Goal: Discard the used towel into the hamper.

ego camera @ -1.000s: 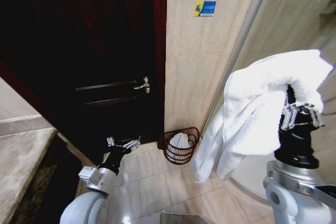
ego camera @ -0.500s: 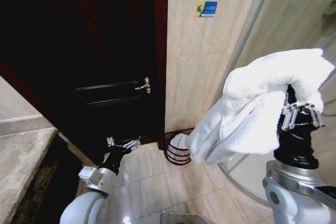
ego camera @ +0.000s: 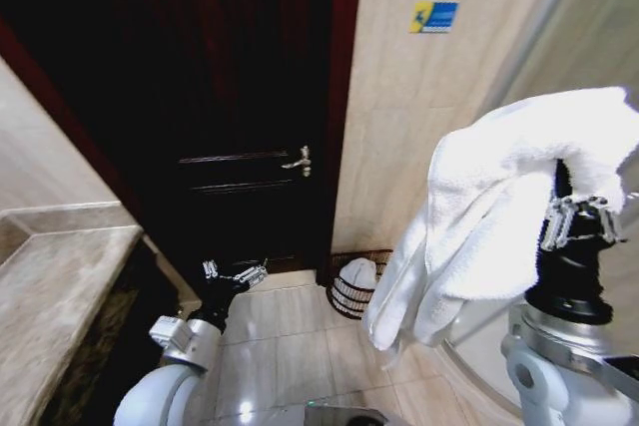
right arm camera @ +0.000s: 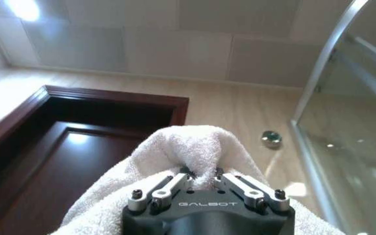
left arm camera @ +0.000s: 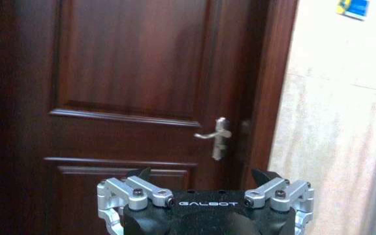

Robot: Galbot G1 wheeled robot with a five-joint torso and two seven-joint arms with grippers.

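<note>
Carry step: right pincer clamped on white terry towel, raised high. Left pincer open, empty, low. Next: reach dark openwork wire hamper on floor by door frame, release above rim.

Towel hides part of hamper.

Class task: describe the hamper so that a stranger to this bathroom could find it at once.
Find the dark wooden door; follow its frame down to the tiled floor. The hamper stands there against the beige wall: a small round dark openwork basket holding something white, the only container on the floor.
</note>
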